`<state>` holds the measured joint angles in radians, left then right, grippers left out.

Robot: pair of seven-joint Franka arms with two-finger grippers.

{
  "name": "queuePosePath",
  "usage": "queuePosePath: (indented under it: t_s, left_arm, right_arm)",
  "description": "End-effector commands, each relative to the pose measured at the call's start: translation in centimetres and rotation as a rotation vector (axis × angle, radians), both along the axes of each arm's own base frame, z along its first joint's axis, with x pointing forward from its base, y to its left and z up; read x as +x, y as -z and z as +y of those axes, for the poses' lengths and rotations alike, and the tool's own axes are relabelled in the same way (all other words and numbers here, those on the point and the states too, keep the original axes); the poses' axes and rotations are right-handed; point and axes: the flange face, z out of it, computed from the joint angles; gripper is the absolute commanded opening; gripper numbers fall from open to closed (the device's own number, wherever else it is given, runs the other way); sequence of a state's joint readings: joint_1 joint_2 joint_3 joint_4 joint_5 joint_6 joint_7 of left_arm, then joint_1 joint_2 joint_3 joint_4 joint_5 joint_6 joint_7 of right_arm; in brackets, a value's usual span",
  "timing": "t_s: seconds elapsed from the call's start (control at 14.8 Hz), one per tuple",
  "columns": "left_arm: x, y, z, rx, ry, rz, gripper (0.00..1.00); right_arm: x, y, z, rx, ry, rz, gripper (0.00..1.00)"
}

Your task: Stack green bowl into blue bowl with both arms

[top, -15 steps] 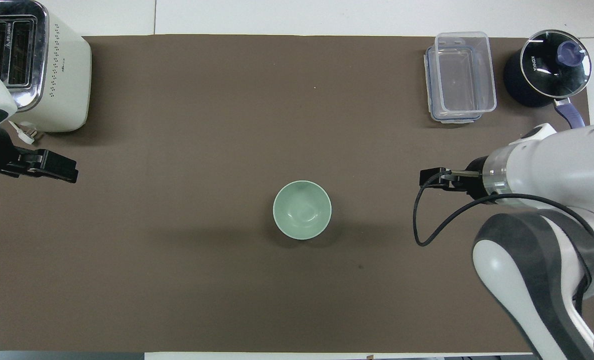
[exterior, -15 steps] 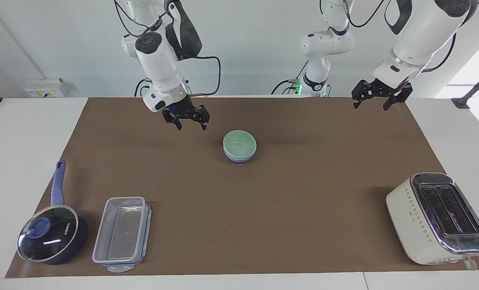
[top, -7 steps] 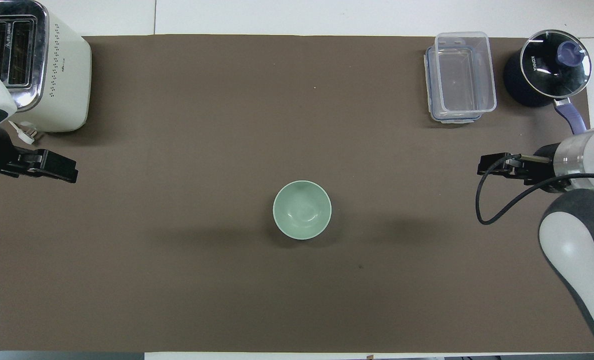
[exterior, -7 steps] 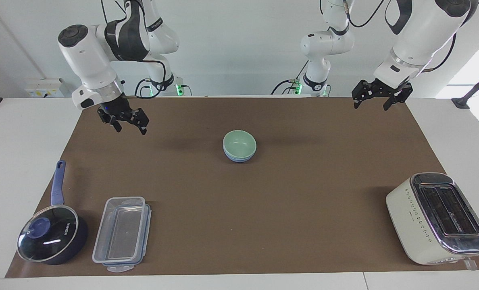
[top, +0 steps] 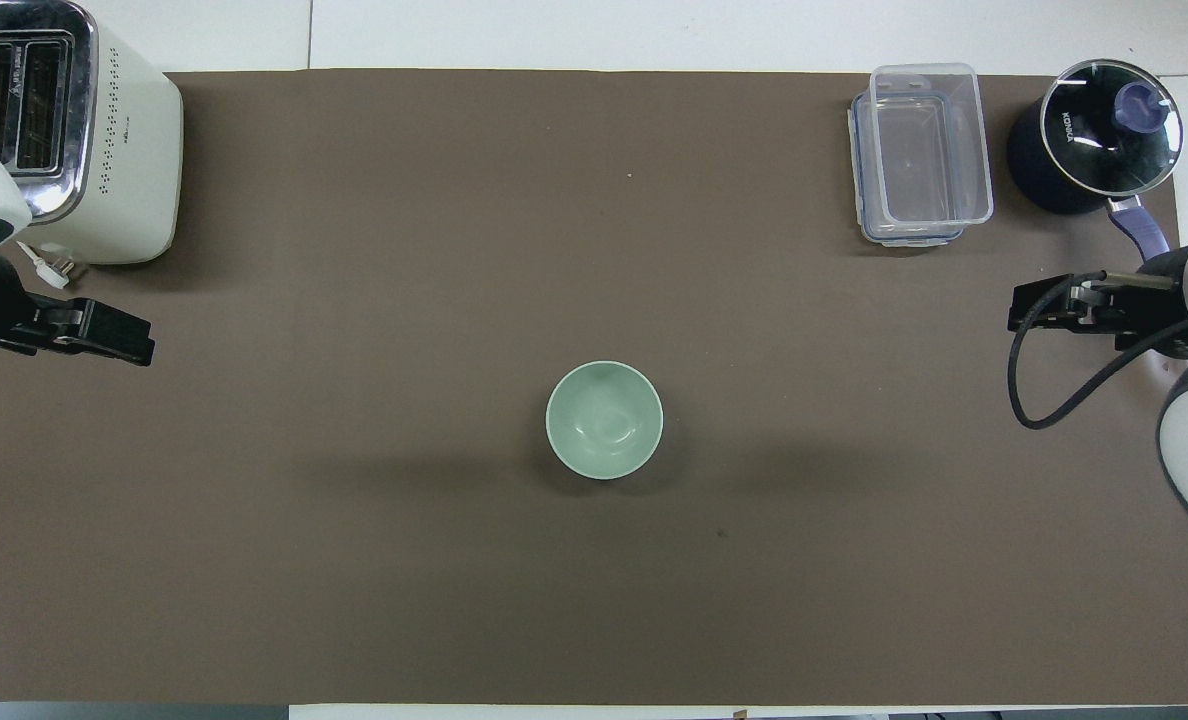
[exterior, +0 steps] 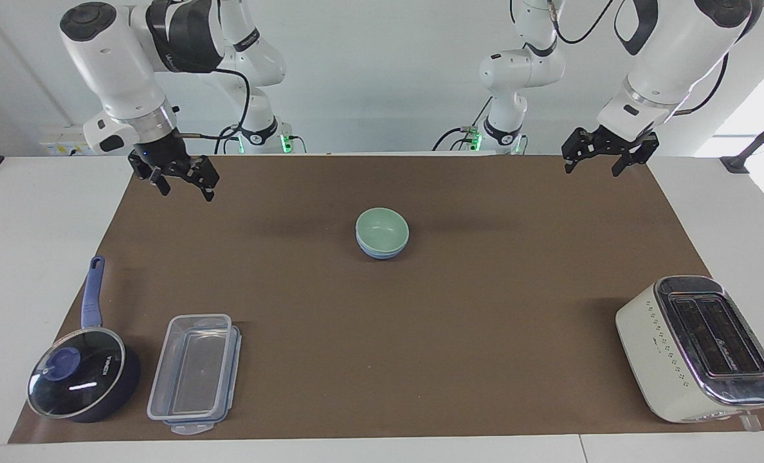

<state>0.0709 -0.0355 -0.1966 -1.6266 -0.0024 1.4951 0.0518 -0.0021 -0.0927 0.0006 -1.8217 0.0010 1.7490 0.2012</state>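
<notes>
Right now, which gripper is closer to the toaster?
Left. The left gripper hangs over the mat's corner at the toaster's end; the right gripper is above the saucepan's end.

Bright, even light from above; soft shadows on the brown mat (exterior: 485,308), glare on the saucepan lid (exterior: 76,381).

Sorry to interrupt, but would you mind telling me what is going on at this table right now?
Nothing is being handled at the moment. The green bowl already sits nested in the blue bowl in the middle of the brown mat. The right end effector is open and empty, raised over the mat's edge at the right arm's end. The left end effector is also open and empty, waiting over the mat's edge at the left arm's end. The stacking looks done.
</notes>
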Motion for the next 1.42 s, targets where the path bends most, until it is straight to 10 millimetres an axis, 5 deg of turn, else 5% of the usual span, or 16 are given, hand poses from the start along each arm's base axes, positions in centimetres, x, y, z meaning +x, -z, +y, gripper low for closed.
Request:
queuePosePath:
  t_s: [0.0, 0.41, 1.36]
  left_arm:
    - [-0.6, -0.2, 0.2, -0.012, -0.009, -0.005, 1.00]
    - [-0.6, -0.1, 0.2, -0.012, -0.009, -0.005, 1.00]
    - [-0.6, -0.1, 0.2, -0.013, -0.008, -0.005, 1.00]
  right_arm:
    - [1.8, -1.4, 0.2, -0.024, -0.032, 0.025, 1.00]
    - [1.5, -5.1, 0.5, -0.048, -0.038, 0.086, 1.00]
    - [0.6, -4.4, 0.6, -0.033, -0.036, 0.115, 1.00]
